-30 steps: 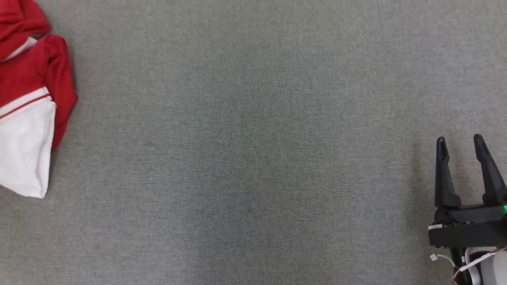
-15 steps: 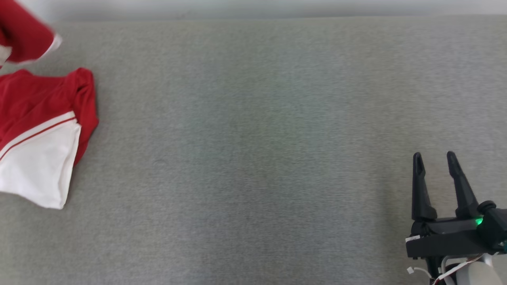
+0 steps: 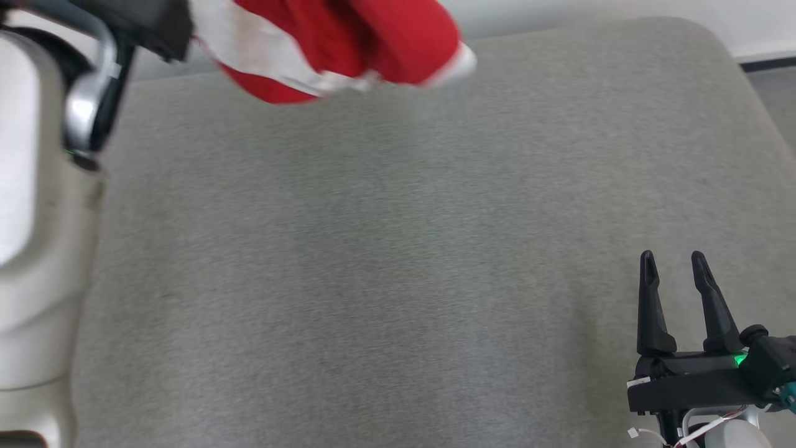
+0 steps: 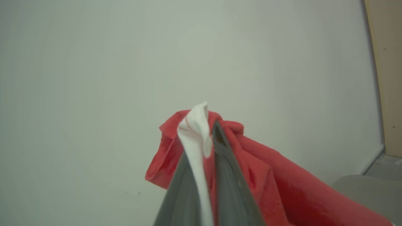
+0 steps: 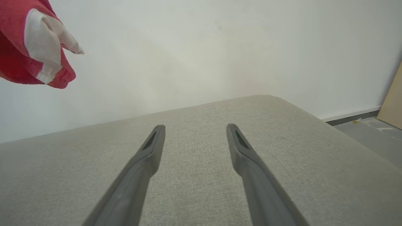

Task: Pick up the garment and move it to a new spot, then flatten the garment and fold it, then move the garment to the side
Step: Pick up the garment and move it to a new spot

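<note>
The garment is red with white panels and hangs bunched in the air above the far edge of the grey padded surface. My left gripper is shut on the garment, with a white fold and red cloth pinched between its fingers. In the head view my pale left forearm rises along the left side. My right gripper stands open low at the right, above the surface, nothing between its fingers. The right wrist view has the garment at its upper left.
A white wall stands behind the padded surface. The surface has a rounded far right corner, with grey floor beyond it. A beige board leans at the right.
The head camera has tilted up and turned. The garment has left the surface and now hangs from my left gripper. My right gripper stays open.
</note>
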Robot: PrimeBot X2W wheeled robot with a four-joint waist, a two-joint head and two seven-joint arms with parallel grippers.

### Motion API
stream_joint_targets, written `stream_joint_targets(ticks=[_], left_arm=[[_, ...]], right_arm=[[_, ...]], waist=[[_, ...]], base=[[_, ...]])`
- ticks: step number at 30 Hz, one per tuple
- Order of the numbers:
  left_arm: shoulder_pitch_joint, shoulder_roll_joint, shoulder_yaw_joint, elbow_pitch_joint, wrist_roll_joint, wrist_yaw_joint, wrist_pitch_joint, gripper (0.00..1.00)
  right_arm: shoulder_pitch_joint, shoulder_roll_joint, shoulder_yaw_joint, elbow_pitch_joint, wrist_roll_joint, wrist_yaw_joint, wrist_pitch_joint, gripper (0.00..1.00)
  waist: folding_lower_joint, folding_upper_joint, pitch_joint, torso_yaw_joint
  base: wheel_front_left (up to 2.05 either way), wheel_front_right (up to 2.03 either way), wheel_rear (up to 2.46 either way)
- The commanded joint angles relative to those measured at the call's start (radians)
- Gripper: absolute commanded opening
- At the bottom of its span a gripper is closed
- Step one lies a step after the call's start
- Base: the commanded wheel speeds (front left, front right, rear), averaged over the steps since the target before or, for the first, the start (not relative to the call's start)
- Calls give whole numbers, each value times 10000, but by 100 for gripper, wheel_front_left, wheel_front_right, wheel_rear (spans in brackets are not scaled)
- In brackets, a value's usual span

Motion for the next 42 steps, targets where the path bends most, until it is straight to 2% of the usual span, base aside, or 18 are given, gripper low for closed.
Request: stream_joint_targets(ticks=[1,10,16,24,25,26,31,34,37,42], left_arm=[[150,-25,-12,-31,-24,24,-7,0],[2166,-1173,-770,362,-473,332,-450,0],[4029,-1850,-1386,973,-621,582,-1013,0],[5909,-2429,-2811,2160,-981,561,-1634,0],[6022,-2464,-2958,2234,-1109,551,-1701,55],[6082,-2474,-3141,2278,-1173,566,-1803,100],[5930,-2500,-3909,1918,-1734,724,-2265,100],[5720,-2503,-3986,1535,-1879,1061,-2527,100],[5650,-2463,-3691,1212,-1812,1383,-2701,100],[6023,-1970,-2910,703,-1681,1780,-2776,100]], right_arm=[[10,30,2,6,31,-21,-4,100],[53,146,-30,-22,10,-21,-3,100],[82,166,-45,4,-60,-21,-3,100],[-17,55,78,130,-55,-21,-3,100],[-36,41,120,139,-55,-21,-3,100],[-38,19,107,144,-62,-21,-4,100],[49,-50,174,184,-88,-21,-3,100],[186,-78,146,195,-99,-21,-3,100],[317,-84,162,182,-120,-21,-3,100],[475,-104,191,163,-178,-21,-3,100]], waist=[[1,0,-9,-431],[1,0,93,-764],[1,0,113,-629],[1,0,-52,-274],[1,0,-77,-229],[1,0,-126,-158],[1,0,-391,171],[1,0,-587,417],[1,0,-759,691],[1,0,-979,991]], base=[[0,0,0],[0,0,0],[0,0,0],[0,0,0],[0,0,0],[0,0,0],[0,0,0],[0,0,0],[0,0,0],[0,0,0]])
